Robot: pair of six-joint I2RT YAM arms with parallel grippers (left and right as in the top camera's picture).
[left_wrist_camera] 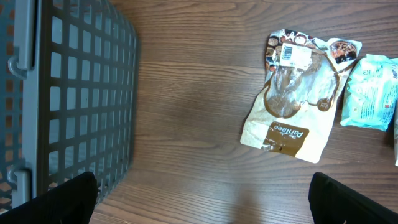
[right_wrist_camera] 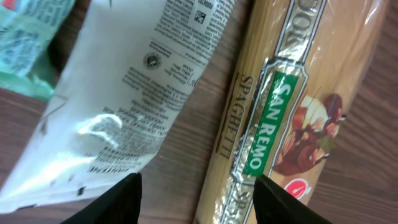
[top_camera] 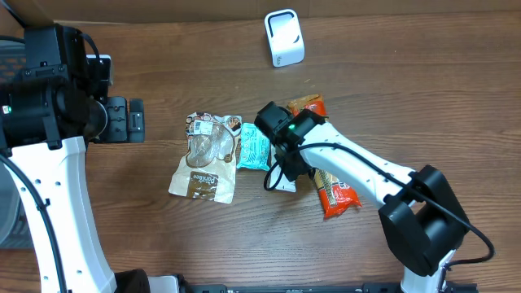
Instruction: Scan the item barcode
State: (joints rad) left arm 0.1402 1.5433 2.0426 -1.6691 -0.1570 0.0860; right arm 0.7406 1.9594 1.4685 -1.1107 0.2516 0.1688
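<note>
Right gripper (right_wrist_camera: 202, 200) hangs over the packet (right_wrist_camera: 118, 93) with jaws apart, holding nothing. The packet lies flat just beside the spaghetti (right_wrist_camera: 273, 106) — closing here could pinch both together. Left gripper (left_wrist_camera: 202, 199) — wide open, empty.

Setting: a robot test bench laid out like a shop checkout.

Evidence:
- Two white-and-black robot arms, the left arm (top_camera: 57, 203) and the right arm (top_camera: 358, 169), work at one wood-grain surface (top_camera: 203, 244).
- A small white scanner (top_camera: 284, 37) stands near the far edge.
- Retail groceries lie flat mid-surface: a brown snack bag (top_camera: 207, 159), a teal packet (top_camera: 254, 151), a spaghetti pack (right_wrist_camera: 292, 106) and a white packet (right_wrist_camera: 118, 93) with printed label text.
- A grey plastic basket (left_wrist_camera: 25, 93) with grid walls sits on the left side.
- A plain tan board (top_camera: 163, 10) backs the far edge.
</note>
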